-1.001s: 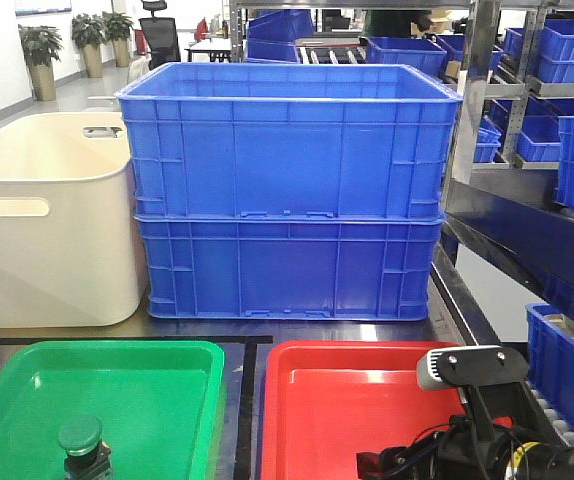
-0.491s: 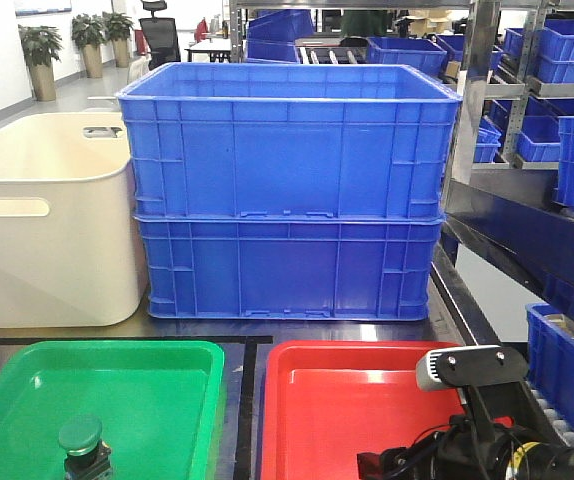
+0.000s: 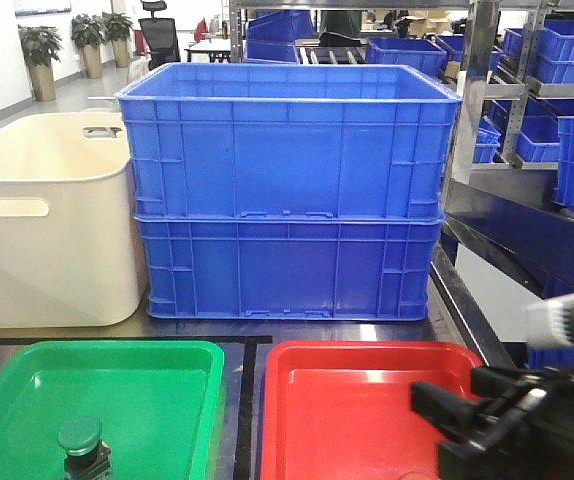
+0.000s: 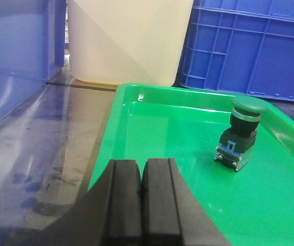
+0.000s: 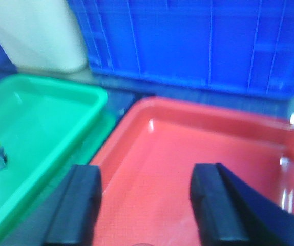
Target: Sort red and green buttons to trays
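Fingers of the right gripper (image 5: pixel 144 205) are spread wide over the shiny red plastic tray (image 5: pixel 198 128); the left gripper (image 4: pixel 139 197) is pressed together. One green-capped push-button (image 4: pixel 239 133) sits in the shiny green plastic tray (image 4: pixel 137 92); a red one just shows in the red tray.

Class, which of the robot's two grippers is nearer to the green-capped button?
Left. The left gripper, fingers closed, sits at the near edge of the green tray holding the green-capped button. The right gripper, open, hangs over the red tray alongside.
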Motion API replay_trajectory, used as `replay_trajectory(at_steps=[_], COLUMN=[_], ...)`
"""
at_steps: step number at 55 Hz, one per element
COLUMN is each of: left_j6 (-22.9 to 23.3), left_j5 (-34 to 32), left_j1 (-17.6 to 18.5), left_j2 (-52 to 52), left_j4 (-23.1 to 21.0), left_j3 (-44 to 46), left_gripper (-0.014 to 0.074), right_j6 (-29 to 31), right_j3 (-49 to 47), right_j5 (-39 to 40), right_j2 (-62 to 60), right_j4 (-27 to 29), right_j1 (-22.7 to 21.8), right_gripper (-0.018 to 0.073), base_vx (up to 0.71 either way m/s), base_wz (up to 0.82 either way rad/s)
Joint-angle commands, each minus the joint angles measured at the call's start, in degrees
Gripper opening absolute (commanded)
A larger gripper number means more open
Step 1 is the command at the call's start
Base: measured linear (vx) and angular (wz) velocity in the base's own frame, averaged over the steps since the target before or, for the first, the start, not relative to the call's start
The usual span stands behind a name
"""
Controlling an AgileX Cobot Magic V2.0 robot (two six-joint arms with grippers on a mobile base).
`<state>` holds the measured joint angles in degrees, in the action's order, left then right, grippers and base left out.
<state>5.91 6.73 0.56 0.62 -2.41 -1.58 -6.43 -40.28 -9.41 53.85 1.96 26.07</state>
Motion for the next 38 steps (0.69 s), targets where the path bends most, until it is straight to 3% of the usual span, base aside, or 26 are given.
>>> replay_trajectory(at_steps=[1,8,9,21,38], left_j6=[-0.05,-0.05,-0.05,-0.05,-0.05], left_j5=[-4.53,-4.53,-4.53,-4.53,-4.53], left_j1=[-0.03,-0.03,-0.03,-0.03,-0.03], left_j2=[0.86,0.86,0.86,0.86,0.86], left_j4=[-0.57,-0.57,-0.57,-0.57,-0.57], left_j3=[1.15,1.15,1.15,1.15,1.15], left_gripper=[-0.0006,-0.0006,-0.0006,-0.0006,-0.0006], right_j6=[1.21,0.9,0.9,0.9,0.64], right_j3=[3.81,13.32,16.06,21.57,31.63], right_j5=[9.82,15.31,14.58,5.12,0.77], right_j2=[-5.44,-14.35,-18.53,-34.78,-49.6], right_j4=[-0.69,-0.76,-1.08,-1.25,-1.38], right_j1=[-0.28,-0.28,-0.28,-4.6,-19.2], right_gripper=[0.0348,0.0242,0.0184,-0.0008,-0.0013], base_vx=[0.0,0.0,0.0,0.0,0.0], base_wz=[0.0,0.0,0.0,0.0,0.0])
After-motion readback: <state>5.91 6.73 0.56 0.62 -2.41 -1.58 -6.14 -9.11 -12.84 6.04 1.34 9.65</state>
